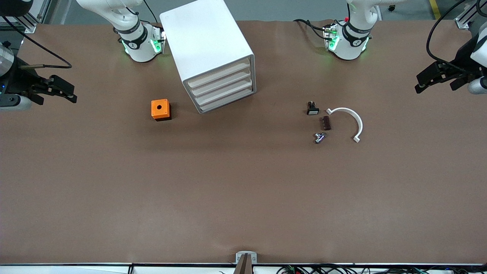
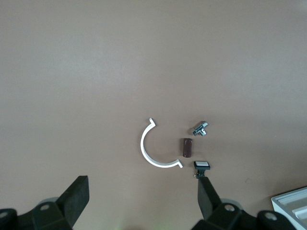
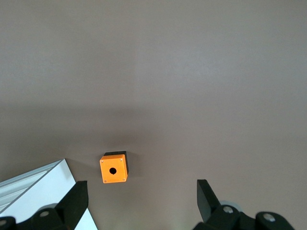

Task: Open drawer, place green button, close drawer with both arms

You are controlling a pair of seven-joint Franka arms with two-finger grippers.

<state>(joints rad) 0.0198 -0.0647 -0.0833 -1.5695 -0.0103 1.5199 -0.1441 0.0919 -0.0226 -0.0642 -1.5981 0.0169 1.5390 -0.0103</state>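
The white cabinet (image 1: 207, 49) stands between the two arm bases, with its stacked drawers (image 1: 222, 89) all shut. The button (image 1: 319, 137) (image 2: 200, 128), tiny with a shiny cap, lies on the table toward the left arm's end. It is the part of a small cluster nearest the front camera. My left gripper (image 1: 418, 83) (image 2: 143, 184) hangs open and empty over the table edge at that end. My right gripper (image 1: 73, 95) (image 3: 141, 189) hangs open and empty over the right arm's end. Neither gripper touches anything.
A black button with a white cap (image 1: 312, 108) (image 2: 202, 166), a brown block (image 1: 326, 123) (image 2: 186, 147) and a white half-ring (image 1: 348, 121) (image 2: 146, 153) lie beside the button. An orange cube with a hole (image 1: 160, 109) (image 3: 113, 167) sits beside the cabinet (image 3: 33, 187).
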